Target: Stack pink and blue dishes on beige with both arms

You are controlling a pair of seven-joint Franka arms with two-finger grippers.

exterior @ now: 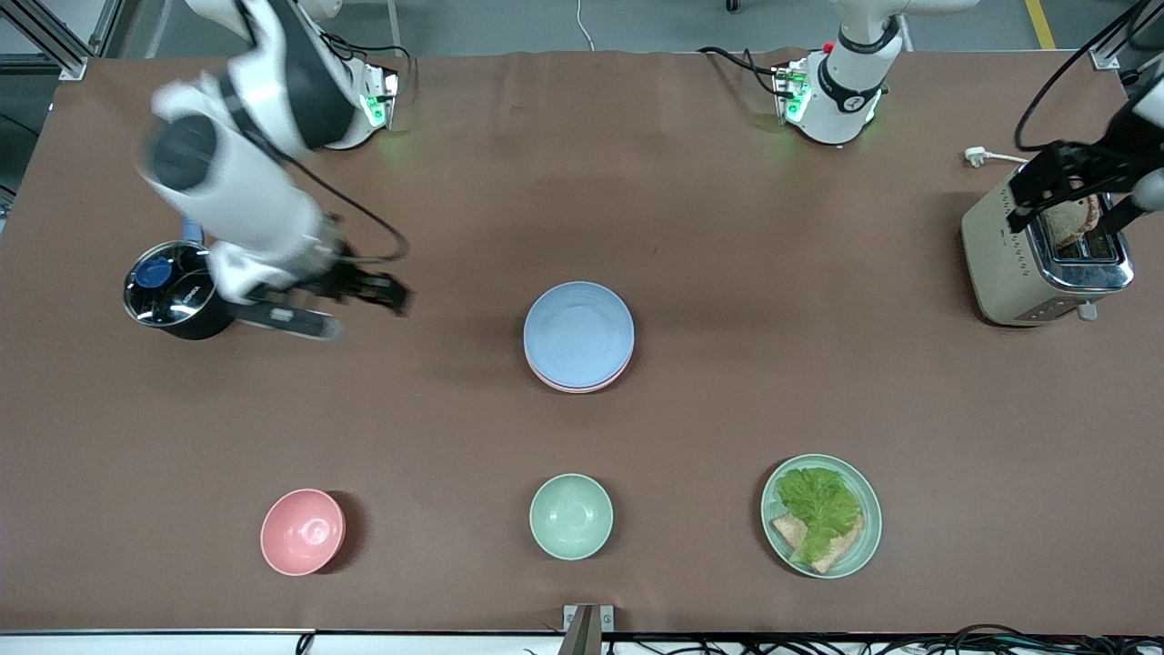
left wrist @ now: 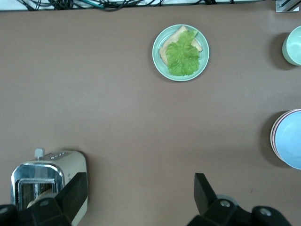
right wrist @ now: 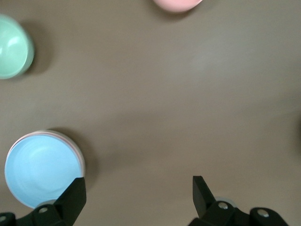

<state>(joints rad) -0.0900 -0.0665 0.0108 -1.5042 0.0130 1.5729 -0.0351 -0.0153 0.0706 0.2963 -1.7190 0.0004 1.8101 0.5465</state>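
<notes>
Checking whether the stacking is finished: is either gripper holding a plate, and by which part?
Nothing is held. The left gripper is open over the toaster; the right gripper is open above bare table near the blue plate.

- A wide bench [exterior: 727, 409] covered in a matte brown sheet fills nearly the whole front view; faint creases run across the sheet near the edge where the arm bases stand.
- Past that edge lies a grey floor [exterior: 637, 23], crossed by a thin white cable [exterior: 584, 27] and a yellow painted line [exterior: 1039, 23].
- A silver aluminium frame rail [exterior: 45, 36] slants at the bench corner by the right arm's end.
- A small grey metal bracket [exterior: 587, 628] sits at the middle of the bench edge nearest the front camera, with black cables [exterior: 909, 641] bundled along that edge.
- Light is even and soft, and shadows are short.
</notes>
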